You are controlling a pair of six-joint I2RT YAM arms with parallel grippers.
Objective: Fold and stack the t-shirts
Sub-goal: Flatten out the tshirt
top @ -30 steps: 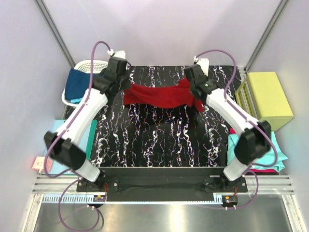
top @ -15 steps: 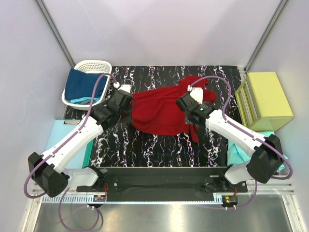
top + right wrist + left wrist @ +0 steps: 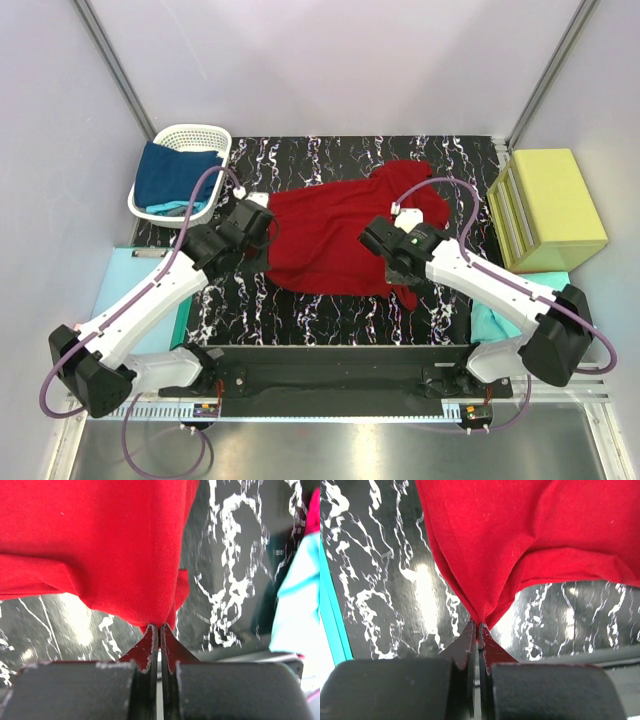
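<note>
A dark red t-shirt (image 3: 330,235) lies spread over the middle of the black marbled table (image 3: 330,315), its far part bunched toward the back right. My left gripper (image 3: 262,238) is shut on the shirt's left near edge, where the cloth (image 3: 520,540) gathers into the pinched tips (image 3: 478,625). My right gripper (image 3: 388,255) is shut on the shirt's right near edge (image 3: 100,545), with its tips (image 3: 160,626) closed on a fold. A navy blue t-shirt (image 3: 168,175) sits in the basket. A teal t-shirt (image 3: 488,322) lies at the right, partly under the right arm.
A white basket (image 3: 195,133) stands at the back left corner. At the right edge stands a yellow-green box (image 3: 555,205). A flat pale-blue sheet (image 3: 118,288) lies left of the table. A magenta bit of cloth (image 3: 314,507) shows beside the teal cloth (image 3: 300,595).
Both arms have drawn back from the far side toward the near edge, pulling the red shirt with them. It went from a stretched strip to a wide spread over the middle.
</note>
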